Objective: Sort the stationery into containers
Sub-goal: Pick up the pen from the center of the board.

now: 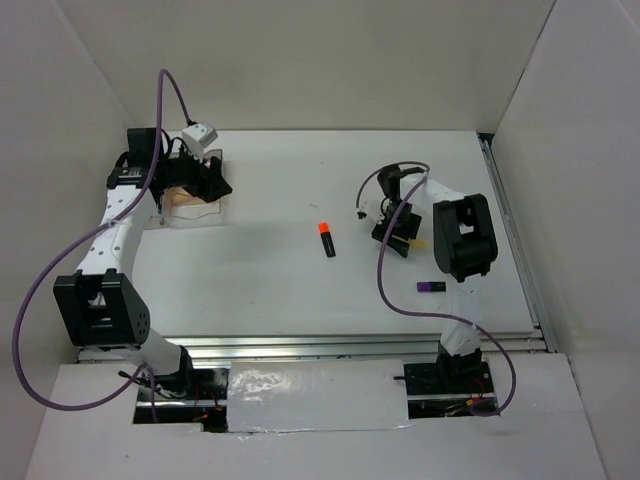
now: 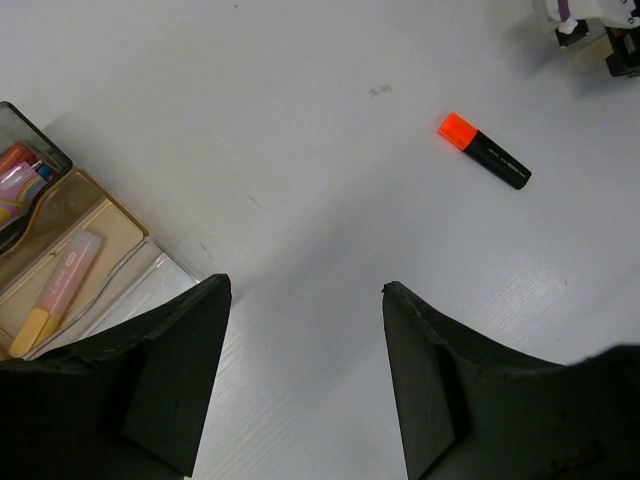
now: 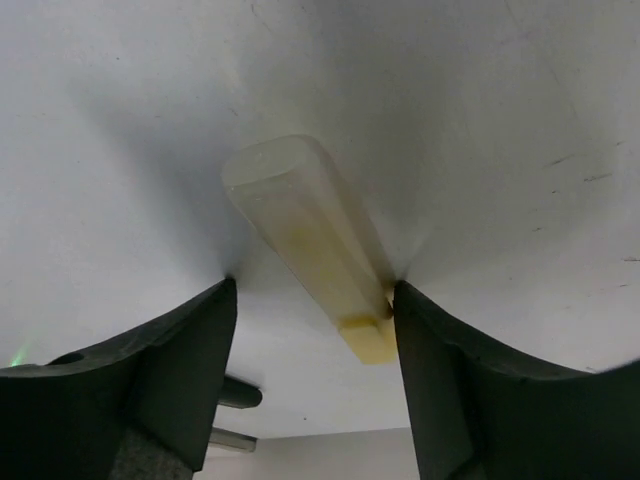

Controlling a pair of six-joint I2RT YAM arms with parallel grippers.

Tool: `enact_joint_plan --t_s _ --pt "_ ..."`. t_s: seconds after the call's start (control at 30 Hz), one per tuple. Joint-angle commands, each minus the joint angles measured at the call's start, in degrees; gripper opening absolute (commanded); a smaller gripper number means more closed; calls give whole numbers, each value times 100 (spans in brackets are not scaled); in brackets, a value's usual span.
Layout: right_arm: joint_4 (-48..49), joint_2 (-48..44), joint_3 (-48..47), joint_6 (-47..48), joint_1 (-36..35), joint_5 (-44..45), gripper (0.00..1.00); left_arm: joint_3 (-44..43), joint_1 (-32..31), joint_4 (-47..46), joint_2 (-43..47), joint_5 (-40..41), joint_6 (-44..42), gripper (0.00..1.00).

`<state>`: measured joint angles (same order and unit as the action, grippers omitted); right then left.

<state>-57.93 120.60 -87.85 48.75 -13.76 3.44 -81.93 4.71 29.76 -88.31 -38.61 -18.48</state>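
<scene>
Upper left of top view: organiser tray (image 1: 215, 212), w/ left gripper (image 2: 305, 290) by its edge, jaws spread, nothing btwn. Mid-frame: orange-capped highlighter (image 1: 326, 239) loose on table (image 1: 270, 290). Right of centre: right gripper (image 3: 313, 285) spread astride pale yellow stick (image 3: 300, 215), not yet pinching; stick lies diagonal. Best to square wrist to stick, then pinch mid-body so it won't pivot. Lower right: purple marker (image 1: 431, 287). Tray contents mostly cut off; in top view stick largely hidden under gripper.
</scene>
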Motion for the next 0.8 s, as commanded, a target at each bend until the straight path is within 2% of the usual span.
enact_joint_plan --t_s 0.0,0.13,0.17,0.23,0.33,0.47,0.53,0.6,0.7,0.77 --pt "28 157 -92 108 -92 -89 68 72 30 -84 332 -427 195 74" --pt "-139 280 -188 143 -162 -142 58 195 30 -137 376 -796 433 73" --pt "-174 306 -223 126 -188 -125 45 230 21 -154 385 -849 468 73" --pt "-219 316 -241 82 -197 -142 0 317 -5 -224 437 -938 608 72" --pt "-323 210 -267 -58 -232 -291 0 545 -67 -453 596 -903 889 71" --pt "-843 -106 -802 -551 -250 -1414 0 845 -163 -865 877 -833 1514 70" --pt "-1053 -308 -1172 -1050 -267 -2459 0 1056 -260 -1287 1087 -736 2224 69" --pt "-958 -703 -1287 -1726 -337 -3458 0 1179 -409 -1603 1228 -605 2830 67" --pt "-449 -1230 -1173 -2787 -530 -4339 0 1092 -699 -1789 1264 -280 3498 63" --pt "-132 -1451 -1164 -3247 -645 -4606 0 978 -848 -1877 1203 -147 3982 63"
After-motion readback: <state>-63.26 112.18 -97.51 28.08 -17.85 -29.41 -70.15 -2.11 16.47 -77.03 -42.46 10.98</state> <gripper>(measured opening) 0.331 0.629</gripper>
